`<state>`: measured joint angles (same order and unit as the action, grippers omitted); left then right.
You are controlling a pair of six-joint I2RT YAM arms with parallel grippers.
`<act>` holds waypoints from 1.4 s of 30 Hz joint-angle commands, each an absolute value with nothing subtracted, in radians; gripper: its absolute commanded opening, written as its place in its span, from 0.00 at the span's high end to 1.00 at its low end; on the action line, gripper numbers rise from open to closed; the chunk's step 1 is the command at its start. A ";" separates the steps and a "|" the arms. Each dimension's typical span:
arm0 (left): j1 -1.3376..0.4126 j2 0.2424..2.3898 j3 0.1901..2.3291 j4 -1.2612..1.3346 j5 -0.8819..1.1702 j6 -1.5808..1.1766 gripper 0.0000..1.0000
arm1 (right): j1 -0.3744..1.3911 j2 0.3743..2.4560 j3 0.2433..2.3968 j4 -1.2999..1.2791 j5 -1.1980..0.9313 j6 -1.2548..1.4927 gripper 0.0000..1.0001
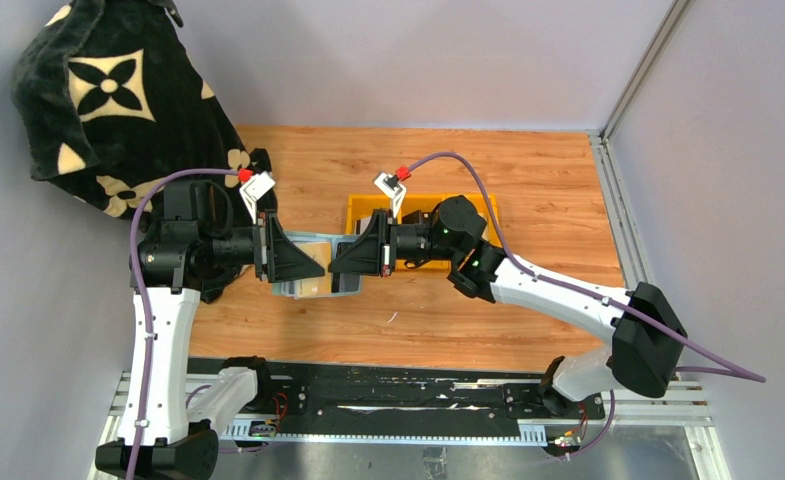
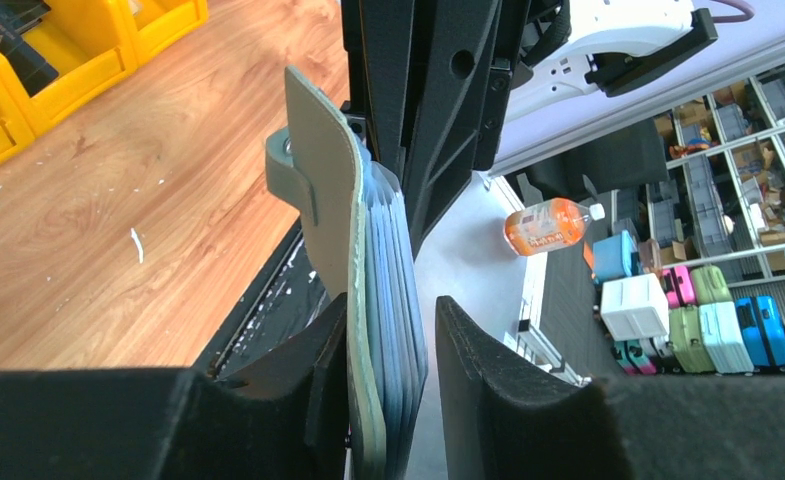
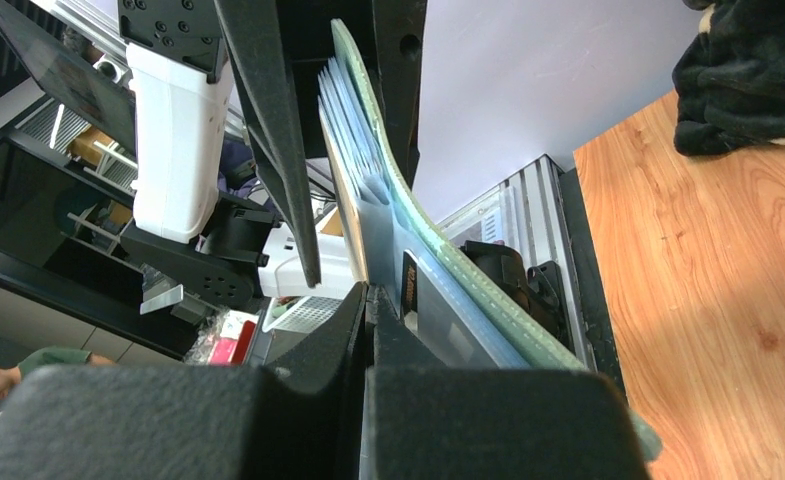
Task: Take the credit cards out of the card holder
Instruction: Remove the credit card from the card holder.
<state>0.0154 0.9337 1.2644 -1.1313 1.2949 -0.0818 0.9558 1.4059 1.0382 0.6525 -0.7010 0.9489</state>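
My right pincer (image 3: 368, 293) is pinching shut on one thin leaf of the card holder (image 2: 323, 180), and I cannot tell whether that leaf is a sleeve or one of the credit cards (image 3: 340, 190). The holder is hanging above the worktop (image 1: 528, 180), lengthwise between both arms. My left pincer (image 2: 388, 305) is straddling its far end, grip uncertain.

Bright, even light, soft shadows, sharp overhead view; wrist-view foregrounds slightly blurred.

We've got the sage-green card holder (image 2: 330, 190) up in the air, seen edge-on, rounded snap tab (image 2: 290, 175) poking off its cover. Its clear bluish sleeves (image 2: 393, 260) fan away from that cover. The credit cards (image 3: 346, 210) sit tucked inside, a tan face and a dark one showing.
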 commanded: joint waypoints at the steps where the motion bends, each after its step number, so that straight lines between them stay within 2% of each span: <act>1: 0.013 0.938 1.290 -1.131 1.372 -0.094 0.63 | 0.951 1.344 0.960 0.714 -0.659 0.952 1.00; 6: 0.014 0.942 1.297 -1.130 1.381 -0.093 0.75 | 0.929 1.302 0.913 0.725 -0.641 0.960 1.00; 15: 0.014 0.943 1.306 -1.130 1.387 -0.102 0.75 | 0.927 1.269 0.881 0.731 -0.630 0.950 1.00; 18: 0.013 0.943 1.303 -1.130 1.384 -0.104 0.80 | 0.927 1.272 0.880 0.766 -0.647 0.968 1.00; 19: 0.013 0.943 1.304 -1.130 1.381 -0.104 0.83 | 0.928 1.276 0.882 0.789 -0.658 0.978 0.94; 20: 0.013 0.942 1.304 -1.131 1.377 -0.102 0.86 | 0.930 1.282 0.884 0.813 -0.663 0.997 0.82; 21: 0.013 0.943 1.305 -1.131 1.373 -0.100 0.89 | 0.932 1.287 0.887 0.839 -0.665 1.011 0.76; 23: 0.013 0.945 1.308 -1.131 1.365 -0.100 0.93 | 0.938 1.302 0.899 0.875 -0.669 1.030 0.69; 26: 0.014 0.948 1.312 -1.131 1.353 -0.101 0.94 | 0.944 1.327 0.927 0.885 -0.685 1.035 0.66; 27: 0.014 0.950 1.313 -1.130 1.353 -0.101 0.95 | 0.944 1.337 0.934 0.888 -0.690 1.038 0.68; 34: 0.013 0.952 1.324 -1.130 1.345 -0.101 0.93 | 0.936 1.341 0.912 0.921 -0.704 1.066 0.99; 38: 0.013 0.955 1.331 -1.128 1.327 -0.101 0.90 | 0.880 1.279 0.859 0.910 -0.736 1.080 1.00; 42: 0.013 0.949 1.334 -1.127 1.297 -0.084 0.86 | 0.779 1.149 0.799 0.738 -0.776 1.006 1.00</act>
<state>0.0135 0.9524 1.2999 -1.1305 1.3148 -0.0849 0.8673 1.2774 0.8444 0.8402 -0.7227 1.0618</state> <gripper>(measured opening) 0.203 0.006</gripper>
